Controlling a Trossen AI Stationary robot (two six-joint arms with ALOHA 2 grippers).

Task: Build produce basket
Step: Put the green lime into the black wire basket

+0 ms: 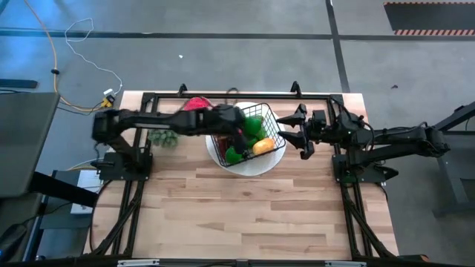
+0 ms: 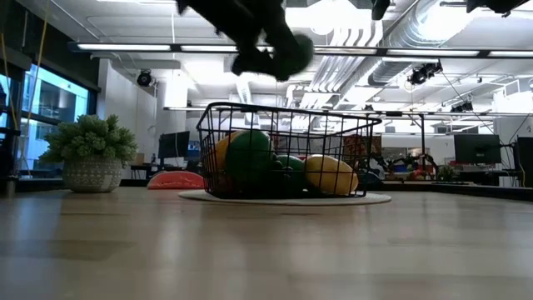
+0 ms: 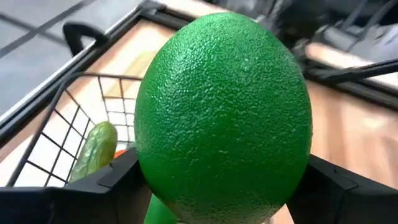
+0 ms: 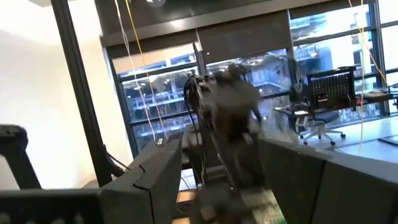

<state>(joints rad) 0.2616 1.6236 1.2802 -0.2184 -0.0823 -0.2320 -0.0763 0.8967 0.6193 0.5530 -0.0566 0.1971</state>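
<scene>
My left gripper (image 1: 239,124) hangs over the black wire basket (image 1: 273,122), shut on a green lime (image 3: 224,112). The low view shows it as a dark blur (image 2: 271,50) above the basket's rim (image 2: 358,123). The basket stands on a round white plate (image 1: 252,166). It holds a yellow fruit (image 2: 329,175), a green fruit (image 2: 248,158) and a cucumber (image 3: 93,149). A red watermelon slice (image 1: 197,104) lies on the table left of the basket. My right gripper (image 1: 298,135) waits open just right of the basket, tipped upward. My left gripper pinches the lime between its two fingers (image 3: 115,183), one on each of two opposite sides (image 3: 148,168). The fingers slant down from the table's left. The lime is lifted clear, above the basket's open top.
A potted green plant (image 2: 90,154) stands on the table's left part, near the left arm (image 1: 148,122). The near half of the wooden table (image 1: 245,215) carries nothing that shows.
</scene>
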